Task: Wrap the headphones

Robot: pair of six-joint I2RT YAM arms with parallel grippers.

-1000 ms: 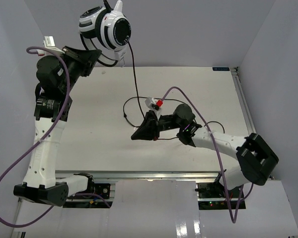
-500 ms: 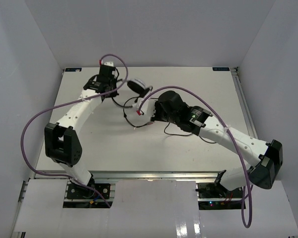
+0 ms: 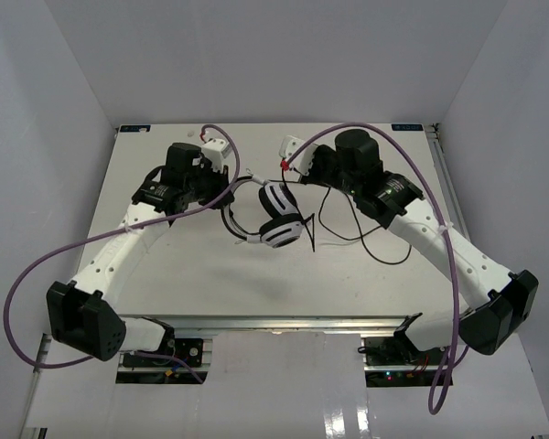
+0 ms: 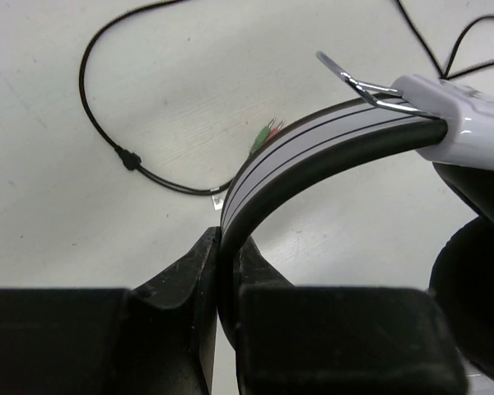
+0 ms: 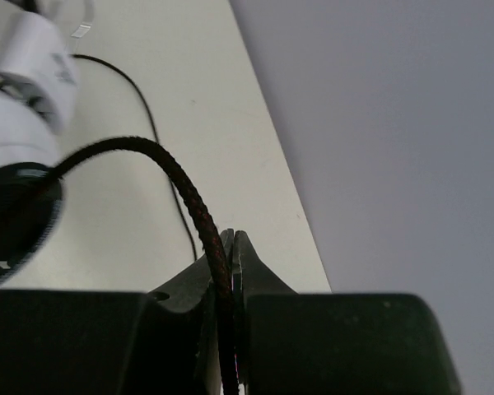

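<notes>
The headphones (image 3: 276,218), white with black ear pads, hang over the middle of the table by their headband (image 4: 313,148). My left gripper (image 3: 237,183) is shut on that headband, which runs up between its jaws (image 4: 228,247). My right gripper (image 3: 289,174) sits just behind and right of the ear cups, shut on the thin black braided cable (image 5: 189,197). One white ear cup (image 5: 12,132) fills the left edge of the right wrist view. The rest of the cable (image 3: 352,233) lies in loops on the table, its green and red plugs (image 4: 266,132) beneath the headband.
The white table (image 3: 165,265) is walled in by grey panels on three sides. Purple robot cables (image 3: 37,274) arc off both arms. A slack cable loop (image 4: 107,140) lies right of the headphones. The table's far edge runs close to my right gripper.
The left gripper has brought the headphones down from high near the camera to the table's middle. The right gripper has moved from the table's middle to just behind the ear cups.
</notes>
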